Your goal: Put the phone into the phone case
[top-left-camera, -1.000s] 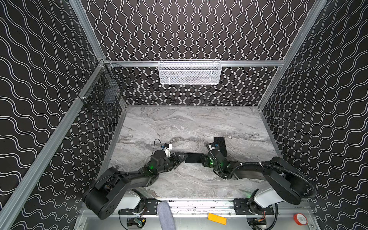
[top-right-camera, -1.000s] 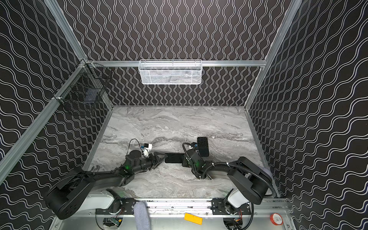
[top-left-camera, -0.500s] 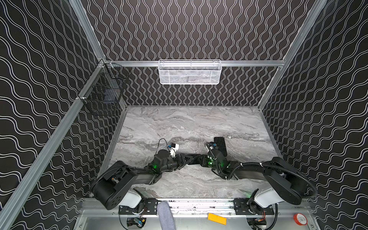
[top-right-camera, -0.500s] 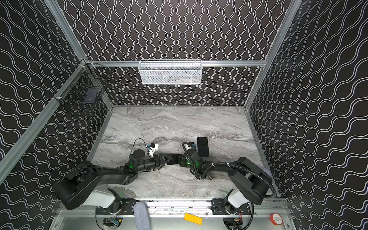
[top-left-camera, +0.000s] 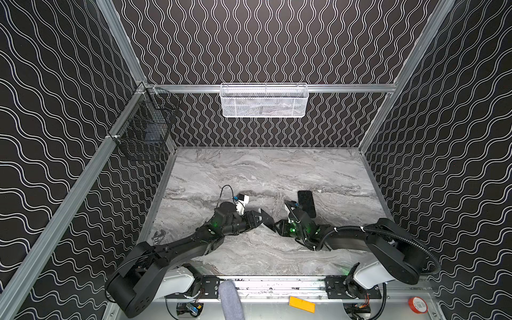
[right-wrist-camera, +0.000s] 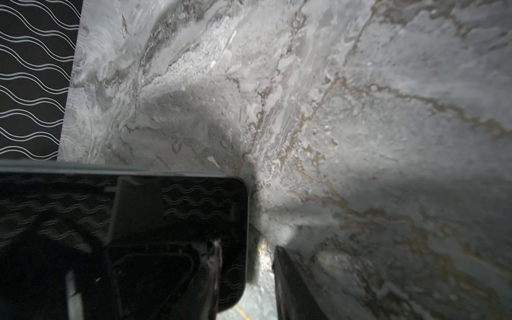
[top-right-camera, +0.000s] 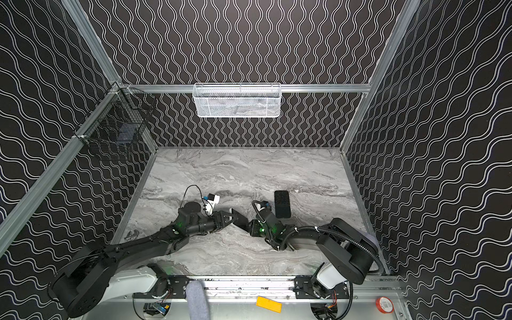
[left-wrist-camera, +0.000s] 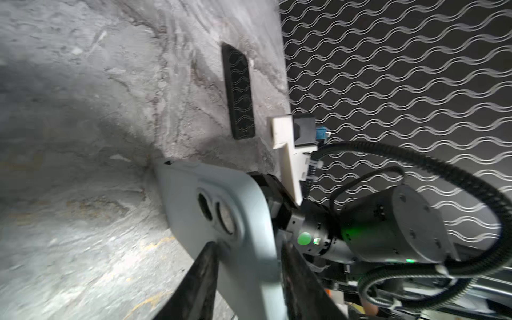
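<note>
slippage is the risk: left gripper pinches the phone case [left-wrist-camera: 221, 210], one corner on the marble table [top-left-camera: 249, 171]; right gripper straddles its other end, bite unclear. releasing too soon could drop it. phone [top-left-camera: 306, 203] lies flat just beyond the phone case, apart.

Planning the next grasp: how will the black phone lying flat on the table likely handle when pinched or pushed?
The phone is probably slippery: its glossy face mirrors the wall pattern. Lying thin and flat on the table, it likely offers little edge to pinch, and it would probably slide, not roll, when pushed.
</note>
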`<state>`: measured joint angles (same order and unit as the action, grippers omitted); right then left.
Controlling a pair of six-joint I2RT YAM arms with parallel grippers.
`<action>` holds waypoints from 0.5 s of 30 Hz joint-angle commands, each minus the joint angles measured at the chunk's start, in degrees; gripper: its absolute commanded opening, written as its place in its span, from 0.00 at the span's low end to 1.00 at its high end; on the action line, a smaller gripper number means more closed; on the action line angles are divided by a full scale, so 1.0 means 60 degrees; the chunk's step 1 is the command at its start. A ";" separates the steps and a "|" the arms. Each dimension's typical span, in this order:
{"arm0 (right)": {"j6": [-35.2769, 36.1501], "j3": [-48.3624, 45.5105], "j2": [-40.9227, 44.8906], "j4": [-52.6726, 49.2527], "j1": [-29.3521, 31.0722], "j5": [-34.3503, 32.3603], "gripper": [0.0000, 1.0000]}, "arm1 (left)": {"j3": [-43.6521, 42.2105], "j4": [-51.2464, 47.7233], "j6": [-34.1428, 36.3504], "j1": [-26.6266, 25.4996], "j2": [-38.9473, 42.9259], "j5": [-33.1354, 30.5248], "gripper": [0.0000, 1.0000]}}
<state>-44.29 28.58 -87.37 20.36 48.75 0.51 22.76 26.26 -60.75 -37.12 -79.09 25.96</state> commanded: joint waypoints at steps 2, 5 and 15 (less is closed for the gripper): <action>0.0032 -0.0014 -0.0071 -0.0008 0.0011 0.0134 0.35 | 0.0074 -0.0768 0.0494 -0.0007 -0.0238 -0.0005 0.40; 0.0046 -0.0003 -0.0030 -0.0008 0.0019 0.0133 0.35 | 0.0109 -0.0896 0.0513 0.0005 -0.0348 0.0025 0.36; 0.0080 0.0049 -0.0101 0.0036 0.0017 0.0138 0.35 | 0.0478 -0.2194 0.1156 -0.0002 -0.0341 0.0003 0.19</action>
<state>-44.27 28.56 -87.74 20.29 48.71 0.82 25.06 13.39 -56.14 -37.10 -80.60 25.32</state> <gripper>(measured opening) 0.348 0.205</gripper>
